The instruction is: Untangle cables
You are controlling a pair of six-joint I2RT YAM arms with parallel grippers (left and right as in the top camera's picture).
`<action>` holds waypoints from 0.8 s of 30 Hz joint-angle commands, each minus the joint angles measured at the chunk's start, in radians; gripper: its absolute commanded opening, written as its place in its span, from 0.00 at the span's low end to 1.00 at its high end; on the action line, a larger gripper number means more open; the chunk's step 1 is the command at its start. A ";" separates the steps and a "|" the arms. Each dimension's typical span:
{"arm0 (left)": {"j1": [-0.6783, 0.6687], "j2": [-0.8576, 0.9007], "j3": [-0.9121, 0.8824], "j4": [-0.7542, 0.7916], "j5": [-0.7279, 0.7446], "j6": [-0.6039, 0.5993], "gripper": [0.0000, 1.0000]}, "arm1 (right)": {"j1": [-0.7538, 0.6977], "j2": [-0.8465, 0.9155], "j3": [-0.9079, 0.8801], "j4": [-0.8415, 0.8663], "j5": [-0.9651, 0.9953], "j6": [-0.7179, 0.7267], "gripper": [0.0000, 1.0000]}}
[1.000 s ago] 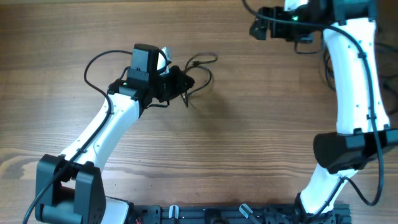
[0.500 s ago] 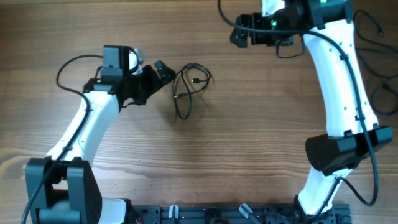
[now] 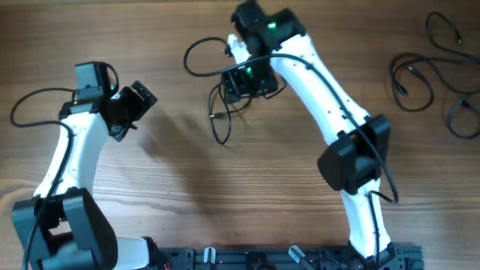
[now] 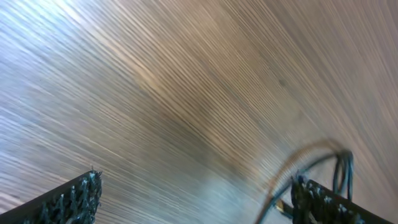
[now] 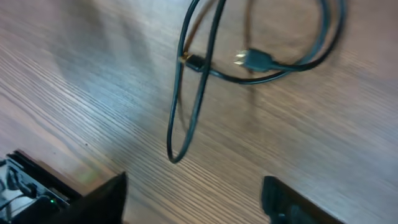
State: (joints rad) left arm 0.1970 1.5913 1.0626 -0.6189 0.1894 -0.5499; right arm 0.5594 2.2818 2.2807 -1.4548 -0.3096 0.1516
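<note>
The bench (image 3: 247, 195) carries two lots of cables. One is a group of loose loops (image 3: 411, 71) well out to the side of the right jaws. The other is a single cable (image 3: 217, 129) right under those jaws.

Judged from this, the step in hand is taking hold of that middle cable to draw it out straight. The right arm (image 3: 315, 82) stretches across to it. The right jaws stand part open and hold nothing; the cable (image 5: 199, 93) lies just ahead of them, its long narrow loop pointing back toward their gap. The left arm (image 3: 75, 150) is off to the side, and the left jaws are spread wide and empty, with the cable well ahead of them. The next move calls for lowering the right jaws over one strand, clear of the crossing, before they close.

Overhead, the right arm hides its own jaws and the top of the cable. The right wrist view shows both, and also the plug (image 5: 255, 60) lying where strands cross. The left wrist view is blurred and gives only a bit of cable (image 4: 341, 171) just beside one fingertip.
</note>
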 commanded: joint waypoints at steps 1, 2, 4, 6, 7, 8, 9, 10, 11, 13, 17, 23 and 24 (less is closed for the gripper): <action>0.039 -0.007 -0.002 -0.008 -0.025 0.023 1.00 | 0.042 0.066 0.001 -0.002 0.007 0.009 0.66; 0.043 -0.007 -0.002 -0.008 -0.025 0.023 1.00 | 0.051 0.081 0.001 -0.001 0.007 0.009 0.62; 0.043 -0.007 -0.002 -0.007 -0.024 0.023 1.00 | 0.065 0.106 0.001 -0.002 0.055 0.049 0.59; 0.043 -0.007 -0.002 -0.007 -0.024 0.023 1.00 | 0.071 0.127 0.001 0.003 0.122 0.115 0.51; 0.043 -0.007 -0.002 -0.006 -0.024 0.023 1.00 | 0.072 0.132 0.001 0.013 0.128 0.121 0.47; 0.043 -0.007 -0.002 -0.006 -0.024 0.023 1.00 | 0.072 0.140 0.001 0.030 0.128 0.126 0.45; 0.043 -0.007 -0.002 -0.007 -0.024 0.023 1.00 | 0.072 0.151 0.001 0.050 0.130 0.148 0.41; 0.043 -0.007 -0.002 -0.006 -0.024 0.023 1.00 | 0.072 0.164 0.001 0.065 0.130 0.168 0.39; 0.043 -0.007 -0.002 -0.006 -0.024 0.023 1.00 | 0.072 0.167 0.001 0.076 0.126 0.178 0.35; 0.043 -0.007 -0.002 -0.006 -0.024 0.023 1.00 | 0.074 0.181 0.001 0.103 0.117 0.192 0.32; 0.043 -0.007 -0.002 -0.006 -0.024 0.023 1.00 | 0.077 0.183 0.001 0.116 0.119 0.195 0.29; 0.043 -0.007 -0.002 -0.006 -0.024 0.023 1.00 | 0.077 0.183 -0.015 0.126 0.132 0.219 0.04; 0.043 -0.007 -0.002 -0.006 -0.024 0.023 1.00 | 0.077 0.183 -0.014 0.126 0.131 0.207 0.04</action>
State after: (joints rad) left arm 0.2363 1.5913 1.0626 -0.6262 0.1795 -0.5426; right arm 0.6296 2.4489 2.2787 -1.3273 -0.2005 0.3676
